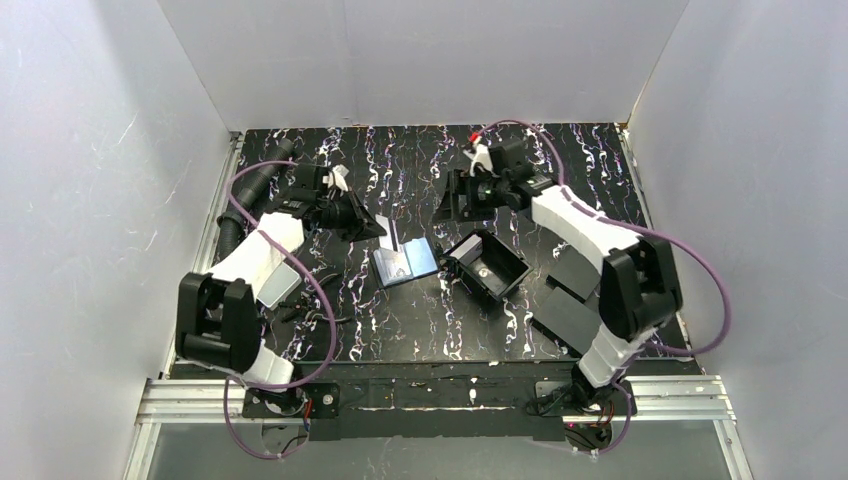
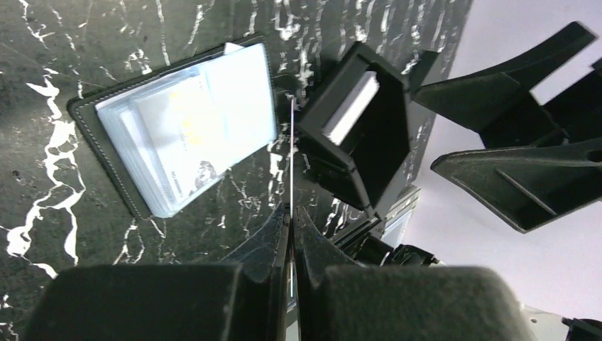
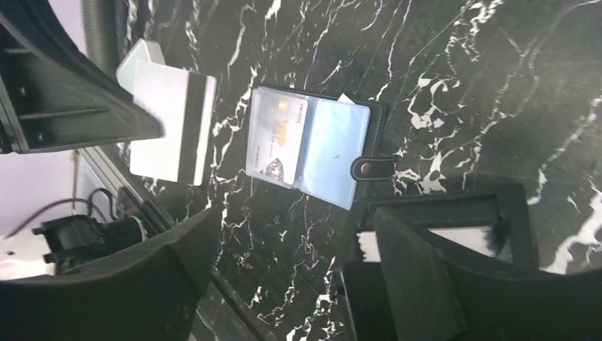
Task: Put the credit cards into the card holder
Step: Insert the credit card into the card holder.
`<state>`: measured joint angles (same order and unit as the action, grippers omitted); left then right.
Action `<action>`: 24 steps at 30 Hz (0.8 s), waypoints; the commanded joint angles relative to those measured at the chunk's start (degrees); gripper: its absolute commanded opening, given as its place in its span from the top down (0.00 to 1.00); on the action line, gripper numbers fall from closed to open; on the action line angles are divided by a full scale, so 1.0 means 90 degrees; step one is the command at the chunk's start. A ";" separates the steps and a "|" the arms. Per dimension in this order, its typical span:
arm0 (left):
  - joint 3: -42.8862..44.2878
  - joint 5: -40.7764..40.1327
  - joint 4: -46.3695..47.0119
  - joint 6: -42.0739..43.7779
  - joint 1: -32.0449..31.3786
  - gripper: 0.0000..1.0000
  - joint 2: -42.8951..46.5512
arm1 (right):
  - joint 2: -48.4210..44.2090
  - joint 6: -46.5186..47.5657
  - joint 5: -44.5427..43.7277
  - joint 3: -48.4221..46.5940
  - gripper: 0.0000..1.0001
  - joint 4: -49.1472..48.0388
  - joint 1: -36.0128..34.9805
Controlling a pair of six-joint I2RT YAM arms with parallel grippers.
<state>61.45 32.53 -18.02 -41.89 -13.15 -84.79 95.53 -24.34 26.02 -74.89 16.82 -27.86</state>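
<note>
The card holder (image 1: 405, 262) lies open on the marbled table, pale blue inside, with a card in its left pocket. It also shows in the left wrist view (image 2: 177, 135) and the right wrist view (image 3: 312, 145). My left gripper (image 1: 378, 228) is shut on a white credit card (image 1: 395, 242) with a black stripe (image 3: 170, 128), held on edge (image 2: 292, 156) just above and behind the holder. My right gripper (image 1: 440, 205) is open and empty (image 3: 284, 263), hovering behind the holder and the tray.
A black rimmed tray (image 1: 487, 265) with white cards (image 2: 351, 106) inside stands just right of the holder. Flat black slabs (image 1: 570, 290) lie at the right near the right arm. Grey walls close in the table on three sides.
</note>
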 commanded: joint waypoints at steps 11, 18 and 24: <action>0.0161 -0.0098 0.0220 0.0085 -0.0303 1.00 -0.1645 | 0.1738 0.0641 -0.0510 -0.1138 0.79 0.0676 -0.0788; 0.0315 -0.0082 0.0385 0.0057 -0.0499 1.00 -0.1952 | 0.2045 0.0907 -0.0603 -0.1180 0.84 0.0737 -0.0821; 0.0220 -0.0269 0.0492 0.0107 -0.0596 1.00 -0.2024 | 0.2183 0.0956 -0.0644 -0.1177 0.86 0.0620 -0.0820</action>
<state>62.63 31.48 -14.13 -41.39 -18.00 -103.37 114.52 -17.10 20.93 -83.18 22.94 -35.27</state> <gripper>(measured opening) 0.010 0.149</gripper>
